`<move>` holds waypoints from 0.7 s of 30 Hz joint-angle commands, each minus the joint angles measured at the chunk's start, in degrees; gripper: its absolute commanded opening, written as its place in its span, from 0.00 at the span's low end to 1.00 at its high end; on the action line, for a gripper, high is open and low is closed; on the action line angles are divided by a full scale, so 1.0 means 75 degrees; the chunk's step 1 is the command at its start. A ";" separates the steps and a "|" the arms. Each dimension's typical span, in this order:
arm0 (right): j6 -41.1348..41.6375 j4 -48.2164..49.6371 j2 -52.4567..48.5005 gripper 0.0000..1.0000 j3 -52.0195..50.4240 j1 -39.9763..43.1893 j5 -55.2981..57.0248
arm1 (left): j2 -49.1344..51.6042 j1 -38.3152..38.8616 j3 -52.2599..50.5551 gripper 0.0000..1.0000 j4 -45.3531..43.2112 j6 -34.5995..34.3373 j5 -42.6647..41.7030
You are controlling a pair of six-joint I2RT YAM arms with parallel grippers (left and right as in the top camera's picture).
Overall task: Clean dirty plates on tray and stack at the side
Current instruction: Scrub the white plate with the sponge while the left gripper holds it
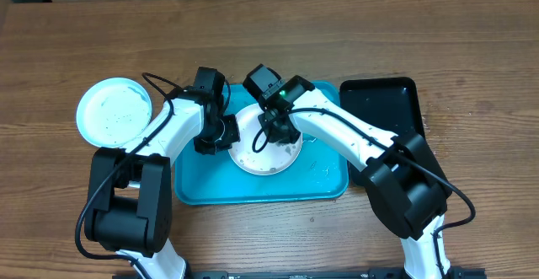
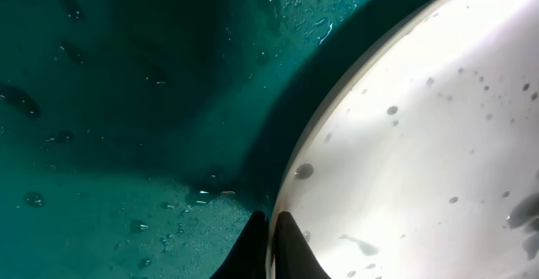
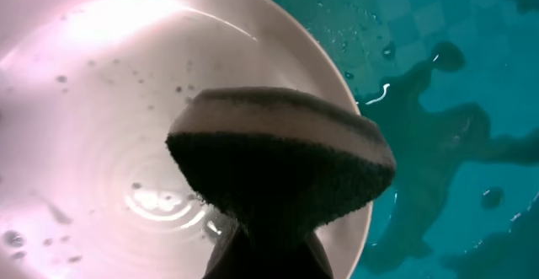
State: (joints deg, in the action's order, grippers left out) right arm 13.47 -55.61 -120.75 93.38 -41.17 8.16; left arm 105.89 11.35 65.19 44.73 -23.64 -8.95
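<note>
Pinched tight in the right gripper [image 3: 266, 249], a dark pale-backed sponge [image 3: 282, 157] hangs over the wet white round plastic plate [image 3: 101, 102] lying on the turquoise rectangular plastic tray [image 1: 324, 186]. The left gripper [image 2: 271, 244] clamps its rim, probably steadying it for scrubbing.

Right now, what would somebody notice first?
The left gripper pinches the rim of a wet white plate in the turquoise tray, while the right gripper holds a dark sponge over it. A pale blue plate sits alone beside the tray.
</note>
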 commanded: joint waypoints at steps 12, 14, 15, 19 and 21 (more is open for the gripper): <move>0.0041 0.1154 -0.0026 0.04 -0.1037 0.0539 -0.0481 | 0.0114 -0.0061 -0.0044 0.04 -0.0023 -0.0108 0.0248; 0.0041 0.1218 -0.0035 0.04 -0.1110 0.0624 -0.0717 | 0.0114 -0.0061 -0.0044 0.04 -0.0023 -0.0108 0.0248; 0.0044 0.1212 -0.0035 0.04 -0.1110 0.0670 -0.0822 | 0.0114 -0.0061 -0.0044 0.04 -0.0020 -0.0108 0.0248; 0.0038 0.1259 -0.0044 0.04 -0.1116 0.0825 -0.1635 | 0.0114 -0.0061 -0.0044 0.04 -0.0020 -0.0108 0.0245; 0.0038 0.1317 -0.0093 0.04 -0.1116 0.0842 -0.2162 | 0.0114 -0.0061 -0.0044 0.04 -0.0020 -0.0108 0.0245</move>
State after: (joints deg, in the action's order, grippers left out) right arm 13.47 -46.17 -120.70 86.59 -35.53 -1.10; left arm 105.89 11.35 65.19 44.71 -23.64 -8.95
